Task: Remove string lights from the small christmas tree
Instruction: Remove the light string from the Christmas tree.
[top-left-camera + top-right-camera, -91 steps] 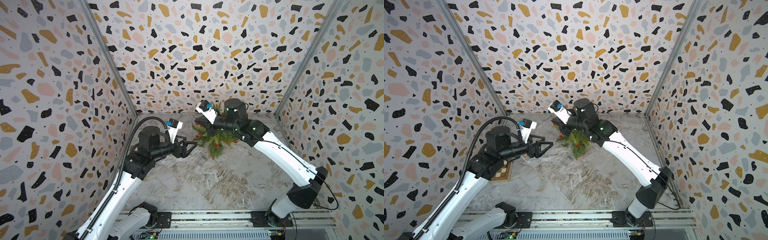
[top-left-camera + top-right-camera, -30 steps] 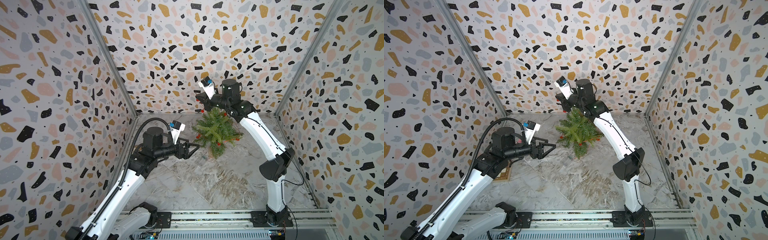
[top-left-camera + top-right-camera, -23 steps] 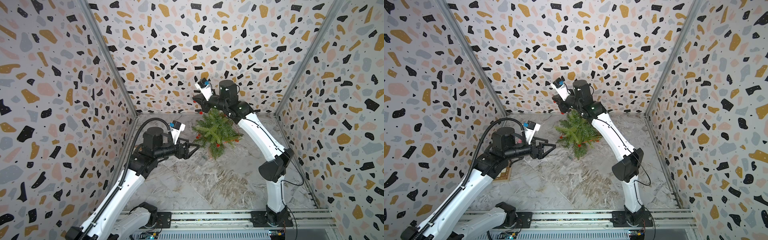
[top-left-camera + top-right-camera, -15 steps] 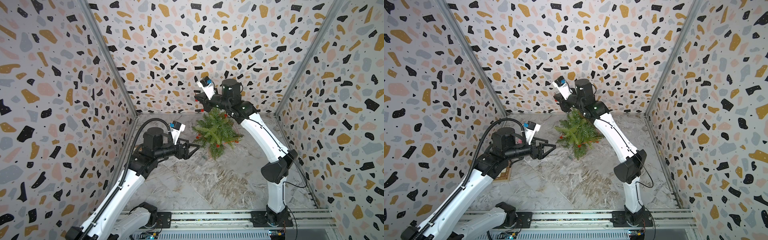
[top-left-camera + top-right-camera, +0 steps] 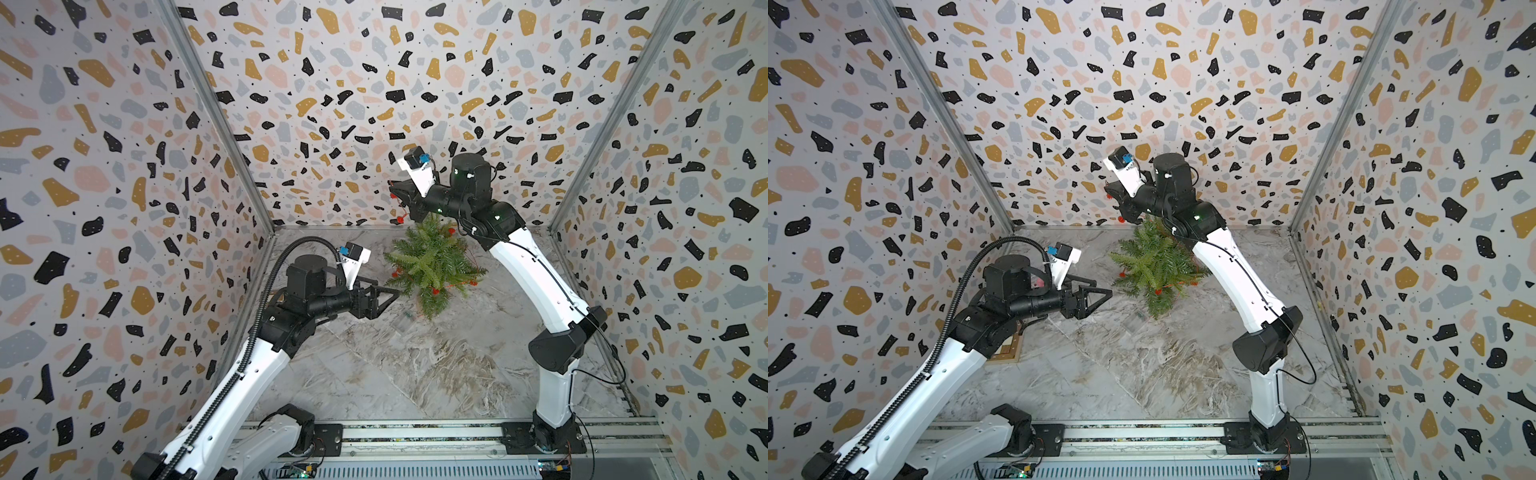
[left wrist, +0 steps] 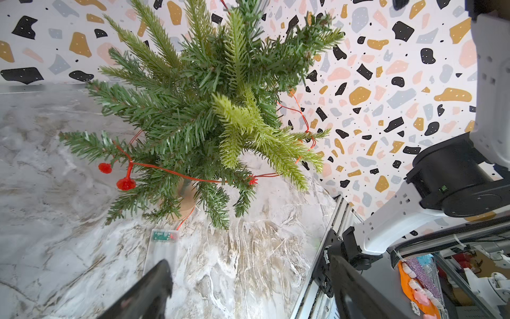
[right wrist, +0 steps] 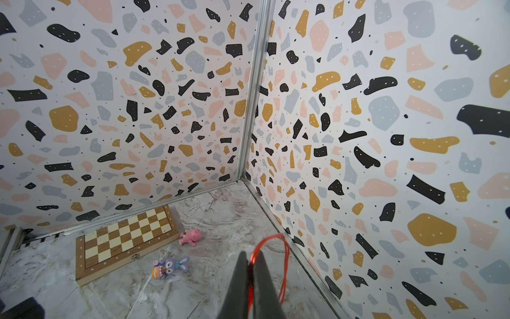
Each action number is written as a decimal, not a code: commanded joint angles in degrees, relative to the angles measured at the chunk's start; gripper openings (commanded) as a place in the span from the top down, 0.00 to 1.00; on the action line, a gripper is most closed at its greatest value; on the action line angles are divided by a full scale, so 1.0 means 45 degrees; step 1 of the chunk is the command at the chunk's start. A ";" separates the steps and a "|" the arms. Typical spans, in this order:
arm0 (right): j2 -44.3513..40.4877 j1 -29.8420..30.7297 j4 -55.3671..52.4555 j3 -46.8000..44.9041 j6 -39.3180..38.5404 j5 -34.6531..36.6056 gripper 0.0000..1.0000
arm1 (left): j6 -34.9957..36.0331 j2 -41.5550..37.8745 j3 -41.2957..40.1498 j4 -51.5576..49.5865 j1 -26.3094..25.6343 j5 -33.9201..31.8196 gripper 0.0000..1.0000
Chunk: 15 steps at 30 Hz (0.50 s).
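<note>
Marbled grey tabletop (image 5: 415, 374), terrazzo walls (image 5: 374, 83). Small green fir tree (image 5: 432, 262) near back edge, red-orange beaded string lights (image 6: 165, 169) draped through it. Above it, right gripper (image 7: 249, 261) clenched on the wire; left gripper (image 5: 384, 296) spread, empty, beside tree.

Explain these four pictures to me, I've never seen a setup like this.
Two white robot arms stand at a marble-patterned table inside speckled walls. Two pictures look down from overhead, nearly alike; two come from cameras on the arms' wrists. On the table: a small Christmas tree wound with red string lights, their clear box beside its base, a chessboard, a pink toy and a purple bunny toy. The right gripper, up near the treetop, is shut on the lights' orange wire. The left gripper is open and empty beside the tree.
</note>
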 commanded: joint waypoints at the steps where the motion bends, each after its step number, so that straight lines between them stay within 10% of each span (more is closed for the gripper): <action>1: 0.0156 -0.0308 0.0163 0.0581 0.0149 -0.0341 1.00 | 0.0119 -0.0068 0.0355 0.0195 0.0063 0.0242 0.11; 15: 0.0735 -0.0944 0.0887 0.0793 0.0582 -0.0606 1.00 | 0.0257 0.0158 0.0517 -0.0053 0.0064 0.0438 0.11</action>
